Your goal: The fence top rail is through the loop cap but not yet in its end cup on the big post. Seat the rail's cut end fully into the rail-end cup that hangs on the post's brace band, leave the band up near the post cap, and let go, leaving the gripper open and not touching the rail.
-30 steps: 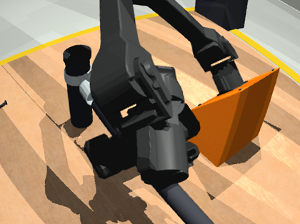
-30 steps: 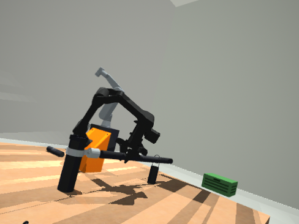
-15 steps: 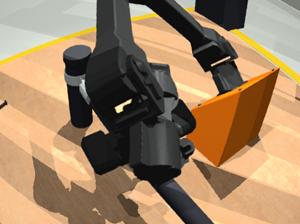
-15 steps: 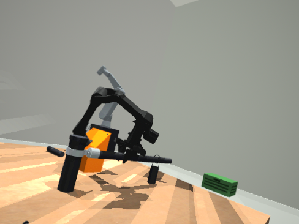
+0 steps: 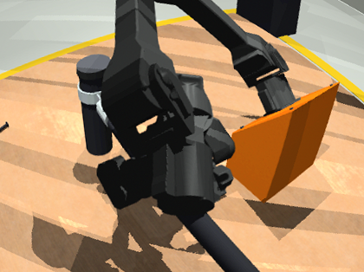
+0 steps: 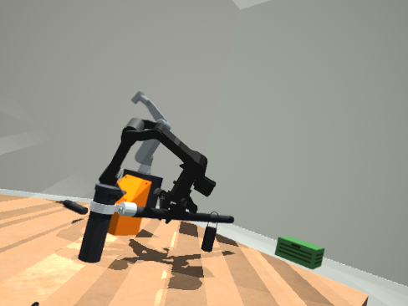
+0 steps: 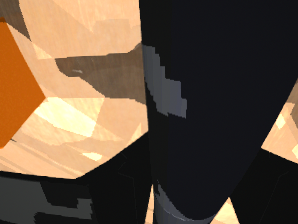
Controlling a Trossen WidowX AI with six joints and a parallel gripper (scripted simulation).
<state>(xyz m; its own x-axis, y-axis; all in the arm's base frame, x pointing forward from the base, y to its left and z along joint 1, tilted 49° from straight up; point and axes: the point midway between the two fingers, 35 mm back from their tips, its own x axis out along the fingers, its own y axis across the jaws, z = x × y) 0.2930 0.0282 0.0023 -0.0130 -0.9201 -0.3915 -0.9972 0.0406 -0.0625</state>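
Observation:
The dark rail [image 5: 227, 246] [image 6: 196, 216] [image 7: 215, 100] lies nearly level through the wire loop cap [image 6: 216, 226] on the small post [image 6: 209, 239]. The big black post [image 5: 97, 137] [image 6: 94, 240] stands upright. Its pale brace band [image 5: 88, 95] [image 6: 99, 207] sits just below the post cap [image 5: 93, 63] [image 6: 109, 189]. The rail-end cup [image 6: 127, 208] points toward the rail, and the rail's near end meets its mouth. How deep the end sits is hidden. My gripper [image 6: 169, 215] [image 7: 184, 137] is shut on the rail between cup and loop. In the top view the arm hides this joint.
An orange sloped block [image 5: 277, 152] [image 6: 134, 192] [image 7: 17, 85] stands beside the arm, behind the rail in the exterior view. A small dark bolt [image 5: 0, 130] lies left of the post in the top view. A dark cylinder [image 6: 75, 206] is left of the post, and a green crate [image 6: 298, 252] is far right.

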